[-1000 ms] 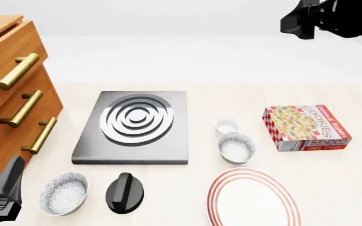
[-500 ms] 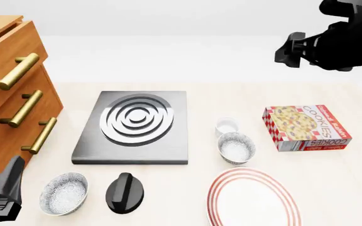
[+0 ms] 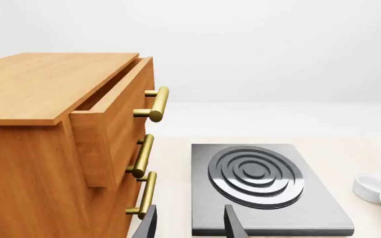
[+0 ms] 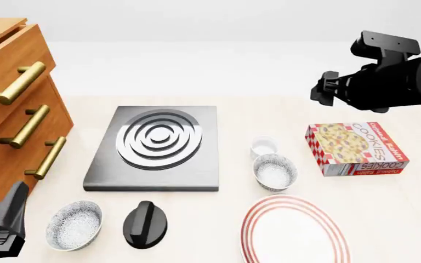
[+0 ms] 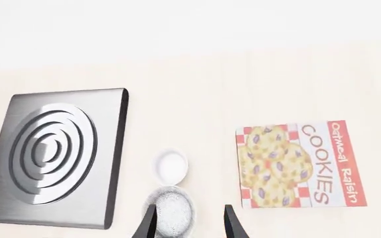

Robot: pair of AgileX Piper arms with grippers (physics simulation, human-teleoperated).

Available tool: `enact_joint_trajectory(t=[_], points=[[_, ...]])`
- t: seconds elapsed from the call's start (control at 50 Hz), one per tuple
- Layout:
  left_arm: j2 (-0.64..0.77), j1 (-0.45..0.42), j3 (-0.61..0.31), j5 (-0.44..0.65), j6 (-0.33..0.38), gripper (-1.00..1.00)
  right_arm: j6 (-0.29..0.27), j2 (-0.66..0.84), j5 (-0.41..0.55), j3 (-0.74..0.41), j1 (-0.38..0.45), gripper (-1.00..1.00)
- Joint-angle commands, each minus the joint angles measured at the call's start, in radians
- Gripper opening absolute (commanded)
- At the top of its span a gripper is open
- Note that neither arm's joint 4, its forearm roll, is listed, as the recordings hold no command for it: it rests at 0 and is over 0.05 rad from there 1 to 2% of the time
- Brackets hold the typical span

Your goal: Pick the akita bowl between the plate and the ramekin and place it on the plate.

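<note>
Wooden dresser (image 4: 9, 104), plain white backdrop

- I read "COOKIES" in large red letters on the cookie box (image 5: 299, 164) near the table's right edge.
- Beside it, smaller: "Oatmeal Raisin".
- I read "COOKIES" again on the box's front side.

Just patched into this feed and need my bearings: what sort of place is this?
Probably a simulated kitchen counter: a stove burner plate with its knob, a wooden drawer cabinet, and dishes such as the plate beside a cookie box.
</note>
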Motion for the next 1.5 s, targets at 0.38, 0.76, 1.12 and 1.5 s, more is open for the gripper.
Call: enact_joint_trajectory(t=[0.38,0.76,1.12,1.5], points=[[0.000,0.000,0.000,0.000,0.000,1.00,-0.027,0.035,-0.059,0.106,-0.001,1.00],[0.000,0.000,0.000,0.000,0.000,1.00,-0.027,0.114,-0.134,0.136,0.013,1.00],[0.000,0.000,0.000,0.000,0.000,1.00,-0.003,0.150,-0.198,0.188,0.017,1.00],[0.000,0.000,0.000,0.000,0.000,1.00,-0.006,0.204,-0.262,0.242,0.036,1.00]])
